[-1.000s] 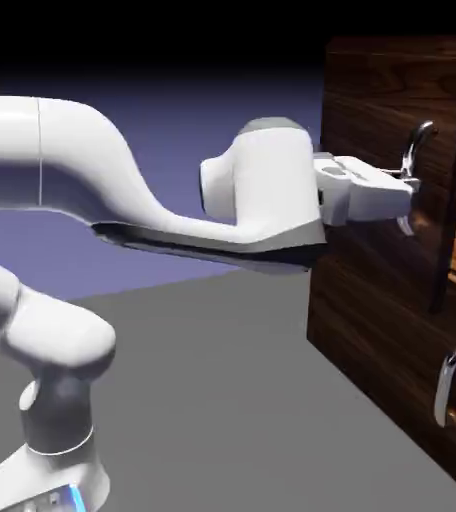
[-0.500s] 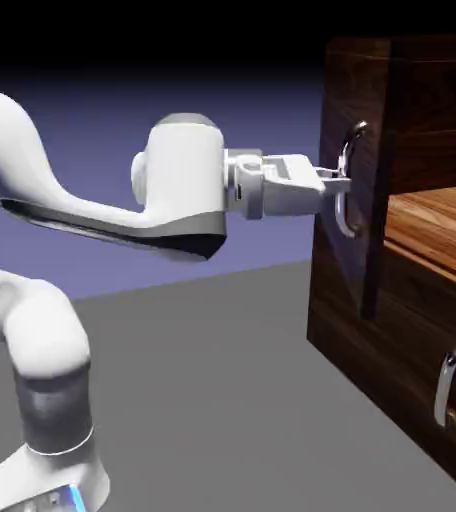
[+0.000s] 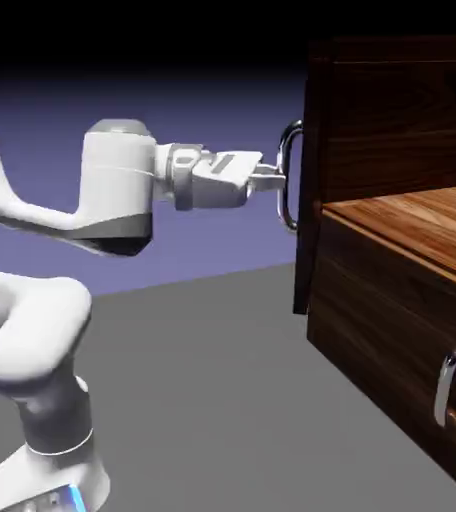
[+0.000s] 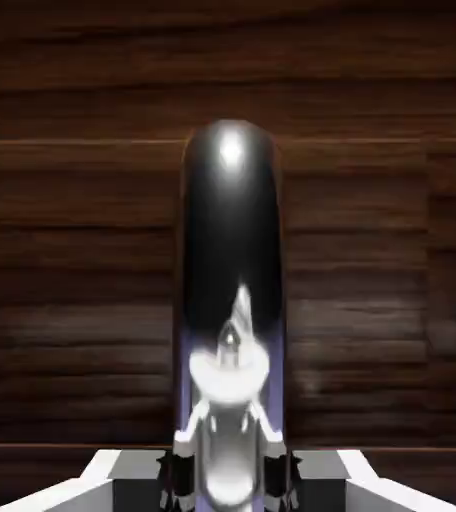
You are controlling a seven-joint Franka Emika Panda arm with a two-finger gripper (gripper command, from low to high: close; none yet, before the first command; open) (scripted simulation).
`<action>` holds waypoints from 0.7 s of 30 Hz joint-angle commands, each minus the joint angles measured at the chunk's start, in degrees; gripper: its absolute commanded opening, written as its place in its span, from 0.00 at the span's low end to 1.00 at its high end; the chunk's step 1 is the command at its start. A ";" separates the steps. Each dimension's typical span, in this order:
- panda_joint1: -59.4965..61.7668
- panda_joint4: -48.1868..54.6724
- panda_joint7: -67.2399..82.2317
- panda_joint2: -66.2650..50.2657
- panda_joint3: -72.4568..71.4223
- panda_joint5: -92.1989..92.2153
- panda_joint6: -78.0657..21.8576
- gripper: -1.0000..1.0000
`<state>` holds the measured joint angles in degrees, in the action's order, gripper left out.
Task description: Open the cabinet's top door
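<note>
The cabinet (image 3: 402, 300) occupies the right side of the exterior view, from the top edge down to the lower right corner. It is a dark wood-grain body, with a lighter orange-brown inner surface (image 3: 422, 220) exposed at mid-height on the right.

The bench (image 3: 212, 400) is a flat grey surface filling the lower half of the frame. The white arm (image 3: 32, 330) rises from the lower left corner and extends level toward the right.

The top door (image 3: 310, 170) stands swung outward and is seen nearly edge-on as a narrow dark vertical strip just right of centre, in the upper half of the frame. In the hand view, its wood grain fills almost the whole picture.

The lower panel (image 3: 392, 370) is flush with the cabinet front; its silver handle (image 3: 448, 385) sits at the lower right.

The end effector (image 3: 272, 180), centre-upper frame, is fully closed on the curved silver door handle (image 3: 290, 175). In the hand view this handle appears as a large glossy vertical bar at centre, clamped between the two finger tips (image 4: 177, 470) at the bottom edge.
</note>
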<state>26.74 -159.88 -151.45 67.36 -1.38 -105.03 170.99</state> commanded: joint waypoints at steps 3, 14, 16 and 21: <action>0.56 -2.38 6.22 3.19 -1.35 7.52 -0.84 0.00; -10.65 -9.96 26.74 17.59 -9.29 34.73 -19.82 0.00; -13.34 -10.41 28.67 19.98 -12.45 39.15 -24.81 0.00; -19.10 -9.63 31.46 23.81 -21.96 49.31 -37.26 0.00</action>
<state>7.64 -169.52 -119.97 91.17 -23.34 -55.77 133.79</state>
